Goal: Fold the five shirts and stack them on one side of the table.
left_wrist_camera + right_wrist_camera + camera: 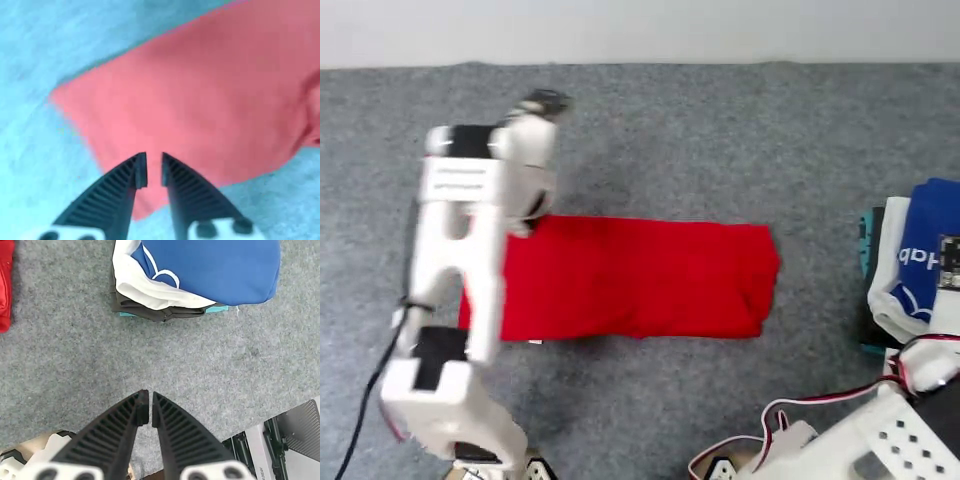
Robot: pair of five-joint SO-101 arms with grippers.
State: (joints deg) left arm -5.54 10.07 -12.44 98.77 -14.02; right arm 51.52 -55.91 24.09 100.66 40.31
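The grey carpeted surface [720, 120] carries a stack [910, 260] at its right edge, where we count four folded layers: blue on top, then white, dark and teal. We judge four shirts done. The red shirt [640, 275] lies mid-surface as a long band, not yet stacked. Its long axis runs side to side, with one short end toward the stack. The left tool [154, 167] hovers over the other end, slightly parted and gripping nothing. The right tool [150, 407] is closed and empty near the stack.
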